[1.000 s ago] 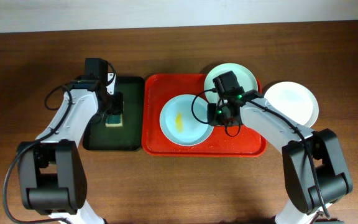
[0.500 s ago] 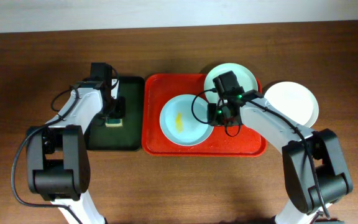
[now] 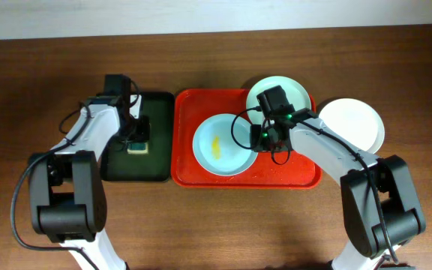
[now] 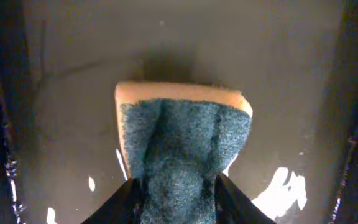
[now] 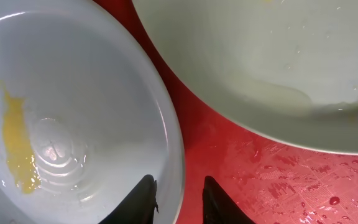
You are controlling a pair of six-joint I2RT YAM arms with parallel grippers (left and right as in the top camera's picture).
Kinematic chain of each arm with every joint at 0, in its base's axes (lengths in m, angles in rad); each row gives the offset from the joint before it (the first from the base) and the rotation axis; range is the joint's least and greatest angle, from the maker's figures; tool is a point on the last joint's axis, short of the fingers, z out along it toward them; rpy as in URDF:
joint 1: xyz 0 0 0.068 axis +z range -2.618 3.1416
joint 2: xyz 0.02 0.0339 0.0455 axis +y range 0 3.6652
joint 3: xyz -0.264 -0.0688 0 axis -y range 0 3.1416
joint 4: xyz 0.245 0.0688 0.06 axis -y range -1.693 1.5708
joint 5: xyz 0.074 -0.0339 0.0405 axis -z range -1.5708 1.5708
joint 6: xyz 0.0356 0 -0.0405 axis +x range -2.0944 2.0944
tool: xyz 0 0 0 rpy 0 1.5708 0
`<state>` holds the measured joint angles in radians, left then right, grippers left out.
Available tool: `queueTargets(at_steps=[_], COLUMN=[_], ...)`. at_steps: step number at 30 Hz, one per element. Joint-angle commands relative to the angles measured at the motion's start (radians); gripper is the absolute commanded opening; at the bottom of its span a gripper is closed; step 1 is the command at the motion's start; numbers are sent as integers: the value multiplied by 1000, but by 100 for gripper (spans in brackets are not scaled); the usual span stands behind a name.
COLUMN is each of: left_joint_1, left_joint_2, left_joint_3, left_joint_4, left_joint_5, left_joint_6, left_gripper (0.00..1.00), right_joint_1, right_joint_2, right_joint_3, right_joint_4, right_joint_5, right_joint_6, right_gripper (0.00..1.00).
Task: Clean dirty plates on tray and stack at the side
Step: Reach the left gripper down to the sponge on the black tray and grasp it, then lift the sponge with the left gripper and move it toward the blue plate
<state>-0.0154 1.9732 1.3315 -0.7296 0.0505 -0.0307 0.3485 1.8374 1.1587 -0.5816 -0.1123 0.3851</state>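
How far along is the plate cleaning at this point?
Done, apparently: one white plate sits on the table beside the red tray. In hand: the left gripper pinches a sponge in the green tray; the right gripper straddles the rim of the smeared plate. Left: scrub that plate and the other pale plate, then stack.

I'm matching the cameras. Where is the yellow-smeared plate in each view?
Overhead: smeared plate, left half of the red tray.
Left wrist: absent; only sponge on green tray.
Right wrist: smeared plate at left, rim between the right gripper fingers.
Shared landmark: red tray, overhead and right wrist.
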Motion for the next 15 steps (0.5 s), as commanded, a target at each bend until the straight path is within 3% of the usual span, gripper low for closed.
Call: queueTargets(at_steps=[1,13,15], left_joint_1=[27,35,35], left_joint_2=[11,11,11], left_joint_3=[29,0,-18], left_joint_4=[-1,9,29], left_joint_5=[73,73,73], left_joint_6=[-6,-6,-6], left_gripper=[38,39,33], right_joint_1=[6,6,6], right_joint_2=[4,4,4], right_joint_3=[-11,-11,-11], right_joint_4=[3,3,3], right_joint_5=[16,16,17], right_joint_6=[2,2,2], right_gripper=[27,27,27])
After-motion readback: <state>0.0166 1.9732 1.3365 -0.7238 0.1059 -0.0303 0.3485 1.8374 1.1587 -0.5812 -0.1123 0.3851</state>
